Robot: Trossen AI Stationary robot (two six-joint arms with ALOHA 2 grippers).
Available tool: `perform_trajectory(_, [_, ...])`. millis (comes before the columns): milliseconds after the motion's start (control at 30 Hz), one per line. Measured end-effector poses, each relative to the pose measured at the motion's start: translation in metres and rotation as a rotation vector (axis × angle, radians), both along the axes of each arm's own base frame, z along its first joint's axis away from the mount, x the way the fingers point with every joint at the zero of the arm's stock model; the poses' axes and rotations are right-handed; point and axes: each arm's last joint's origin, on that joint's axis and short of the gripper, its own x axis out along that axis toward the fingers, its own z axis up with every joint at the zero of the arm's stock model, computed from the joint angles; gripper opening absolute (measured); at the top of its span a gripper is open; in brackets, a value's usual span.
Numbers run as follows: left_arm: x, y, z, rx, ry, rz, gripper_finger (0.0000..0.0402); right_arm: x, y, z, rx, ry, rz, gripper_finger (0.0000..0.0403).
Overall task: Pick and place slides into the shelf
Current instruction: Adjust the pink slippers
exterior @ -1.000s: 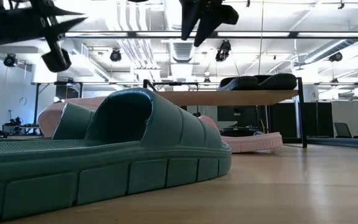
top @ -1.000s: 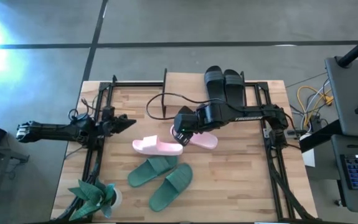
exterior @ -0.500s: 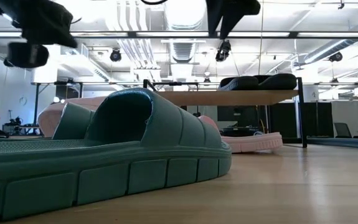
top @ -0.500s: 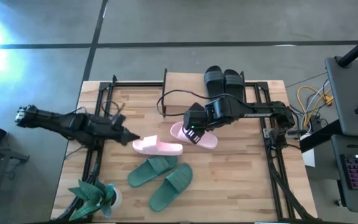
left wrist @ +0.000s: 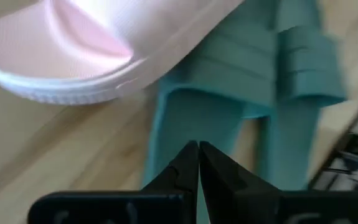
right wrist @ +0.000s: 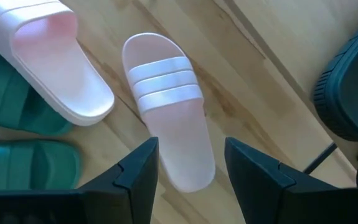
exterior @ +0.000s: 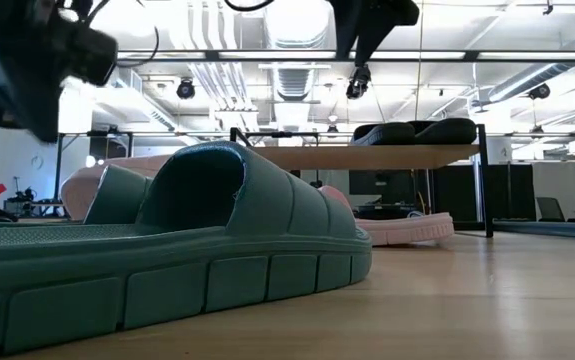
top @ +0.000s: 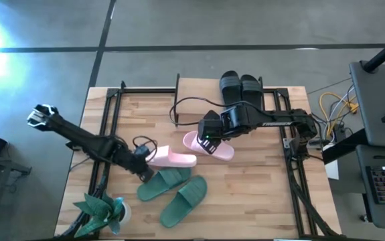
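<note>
While black pair sits on shelf, pink and green slides remain on table. Right gripper released above pink slide; left gripper clenched, empty, beside other pink.

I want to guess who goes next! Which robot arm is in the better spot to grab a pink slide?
Probably the right. The right gripper hangs open directly over a pink slide, fingers either side of it. The left gripper is shut, near the other pink slide and the green slides.
</note>
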Motion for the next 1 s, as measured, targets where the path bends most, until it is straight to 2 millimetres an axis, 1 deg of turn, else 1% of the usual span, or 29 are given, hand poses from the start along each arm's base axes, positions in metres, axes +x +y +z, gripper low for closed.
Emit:
perform_trajectory(100, [0.003,0.001,-0.011,0.07,0.029,0.032,0.0,0.0,0.0,-0.003,-0.001,0.01,0.0,0.0175])
perform_trajectory(233, [0.009,0.009,-0.017,0.139,0.03,0.095,0.0,0.0,0.0,-0.01,0.001,0.029,-0.017,0.0175])
perform_trajectory(400, [0.015,0.017,-0.024,0.169,0.064,0.069,0.0,0.0,0.001,-0.018,0.007,0.055,-0.037,0.0175])
perform_trajectory(467, [0.017,0.023,-0.03,0.213,0.084,0.081,0.0,0.0,0.001,-0.022,0.012,0.065,-0.046,0.0175])
perform_trajectory(633, [0.023,0.034,-0.04,0.235,0.127,0.086,0.0,-0.001,0.002,-0.028,0.03,0.093,-0.041,0.0175])
perform_trajectory(800, [0.031,0.047,-0.051,0.262,0.105,0.088,0.0,-0.001,0.003,-0.031,0.034,0.102,-0.039,0.0175])
perform_trajectory(900, [0.033,0.06,-0.057,0.272,0.111,0.119,0.0,0.0,0.003,-0.029,0.035,0.089,-0.039,0.0175])
perform_trajectory(1000, [0.035,0.074,-0.059,0.311,0.128,0.15,0.0,0.0,0.003,-0.027,0.036,0.085,-0.039,0.0176])
